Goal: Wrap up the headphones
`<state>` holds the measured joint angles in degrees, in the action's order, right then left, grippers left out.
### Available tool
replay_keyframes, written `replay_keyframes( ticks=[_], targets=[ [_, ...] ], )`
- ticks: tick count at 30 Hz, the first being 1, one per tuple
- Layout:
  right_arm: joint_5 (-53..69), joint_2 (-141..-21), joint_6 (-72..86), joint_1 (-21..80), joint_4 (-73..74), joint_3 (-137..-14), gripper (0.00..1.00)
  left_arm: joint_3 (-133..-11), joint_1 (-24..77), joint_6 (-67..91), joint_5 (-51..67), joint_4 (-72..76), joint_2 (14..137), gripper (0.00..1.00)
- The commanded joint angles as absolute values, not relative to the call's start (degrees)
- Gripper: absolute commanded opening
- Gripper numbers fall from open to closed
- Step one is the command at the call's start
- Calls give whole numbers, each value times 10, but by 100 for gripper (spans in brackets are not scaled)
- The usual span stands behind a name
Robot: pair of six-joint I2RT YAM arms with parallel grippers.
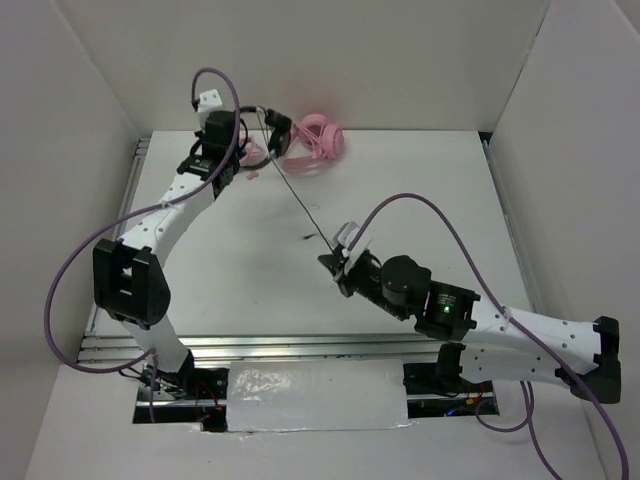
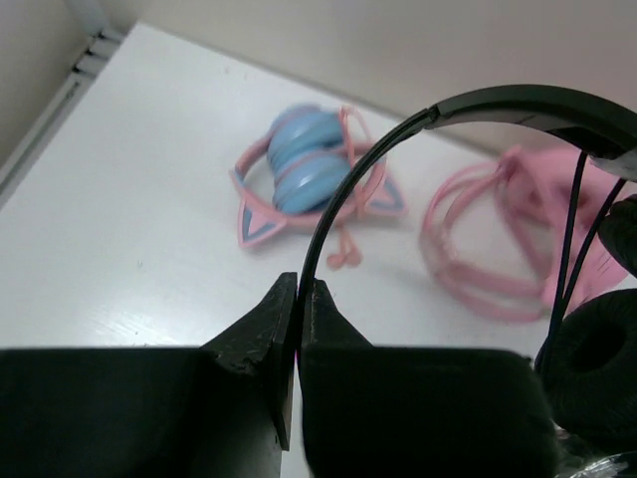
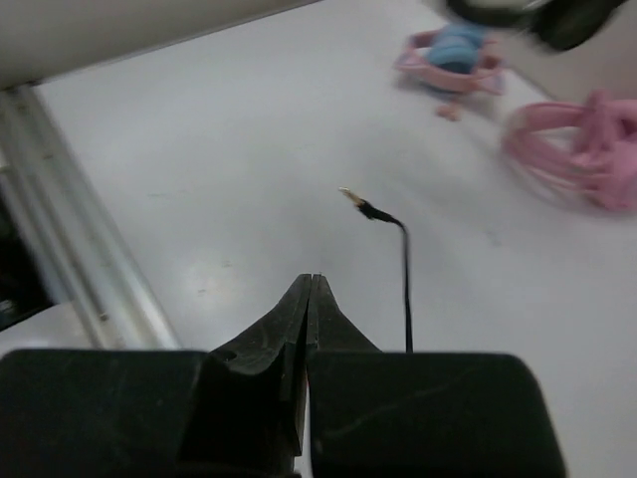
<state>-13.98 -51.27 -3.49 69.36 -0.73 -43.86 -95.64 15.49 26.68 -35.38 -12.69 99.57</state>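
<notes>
**Left wrist view.** The left claw (image 2: 301, 286) is clenched on the thin headband of the black headphones (image 2: 528, 103), holding them above the tabletop (image 2: 129, 199). Behind lie the pink-and-blue headphones (image 2: 304, 164) and the all-pink headphones (image 2: 528, 189).

**Right wrist view.** The right claw (image 3: 310, 291) is clenched. The cable (image 3: 406, 284) rises beside one finger; whether it is pinned cannot be told.

**Top view.** The cable runs straight between the claws. Best practice: hold the headband steady and keep the cable taut while looping.

**Count:** three headphone sets, one visible cable, two claws.
</notes>
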Motion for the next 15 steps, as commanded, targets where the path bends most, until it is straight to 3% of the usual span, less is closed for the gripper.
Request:
replay_keyframes(
  ticks=[1, 7, 15],
  targets=[
    [-334, -513, -156, 694, 52, -520, 0, -857, 168, 243, -343, -6, 935, 0],
    [-368, -541, -335, 587, 26, -602, 0, -659, 222, 138, -219, 57, 867, 0],
    [-316, -649, -410, 435, 19, -736, 0, -455, 338, 70, -37, 90, 745, 0]
  ],
)
